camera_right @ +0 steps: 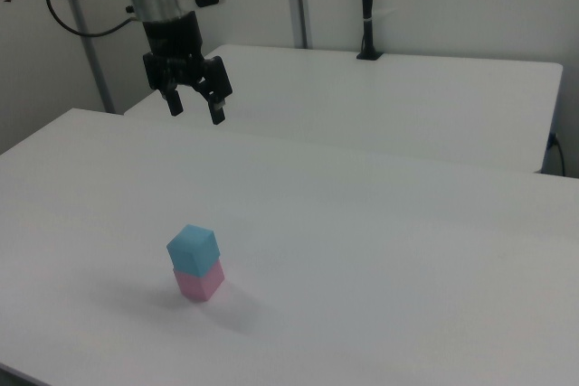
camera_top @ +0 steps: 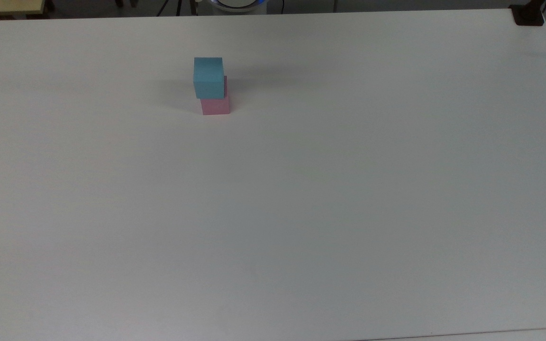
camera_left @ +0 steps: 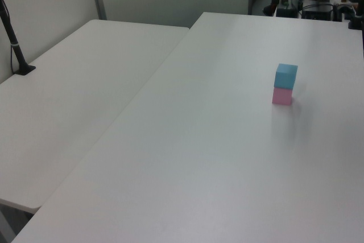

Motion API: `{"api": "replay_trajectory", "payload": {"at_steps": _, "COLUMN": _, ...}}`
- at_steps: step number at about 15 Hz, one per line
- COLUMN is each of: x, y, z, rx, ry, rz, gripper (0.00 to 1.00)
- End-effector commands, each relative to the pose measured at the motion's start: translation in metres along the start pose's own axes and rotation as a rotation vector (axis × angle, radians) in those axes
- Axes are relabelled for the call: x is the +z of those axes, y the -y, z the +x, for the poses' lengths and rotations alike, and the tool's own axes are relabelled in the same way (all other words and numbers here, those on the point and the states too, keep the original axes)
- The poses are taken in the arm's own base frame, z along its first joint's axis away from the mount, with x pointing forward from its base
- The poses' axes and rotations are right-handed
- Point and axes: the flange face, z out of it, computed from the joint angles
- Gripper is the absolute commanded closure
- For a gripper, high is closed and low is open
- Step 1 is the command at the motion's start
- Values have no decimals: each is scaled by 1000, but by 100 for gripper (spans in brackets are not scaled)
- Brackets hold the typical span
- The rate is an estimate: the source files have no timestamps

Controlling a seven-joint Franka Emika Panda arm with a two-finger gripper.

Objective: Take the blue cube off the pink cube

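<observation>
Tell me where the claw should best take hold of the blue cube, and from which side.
Probably from straight above, closing on two opposite side faces of the blue cube. It sits on the pink cube with its top and sides free, and the open claw hangs high above the table.

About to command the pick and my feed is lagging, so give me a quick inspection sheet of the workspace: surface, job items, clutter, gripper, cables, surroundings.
Surface: white table, flat and bare around the stack.
Job's things: blue cube sits on the pink cube, slightly offset, upright; not yet removed.
Clutter: nothing seen.
Gripper: gripper hangs above the table, apart from the cubes, fingers open, holding nothing.
Cables: black cable loops off the arm; more cables beyond the table's far end in the left view.
Surroundings: second white table alongside, with a black clamped post.
</observation>
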Motion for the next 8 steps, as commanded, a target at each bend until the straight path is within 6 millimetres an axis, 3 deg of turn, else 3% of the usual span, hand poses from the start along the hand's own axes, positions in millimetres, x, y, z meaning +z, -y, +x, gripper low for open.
{"api": "replay_trajectory", "payload": {"at_steps": 1, "x": 0, "y": -2, "z": -2, "rx": -7, "ry": -15, "rz": 25, "gripper": 0}}
{"api": "replay_trajectory", "payload": {"at_steps": 8, "x": 0, "y": 0, "z": -2, "rx": -9, "ry": -12, "rz": 25, "gripper": 0}}
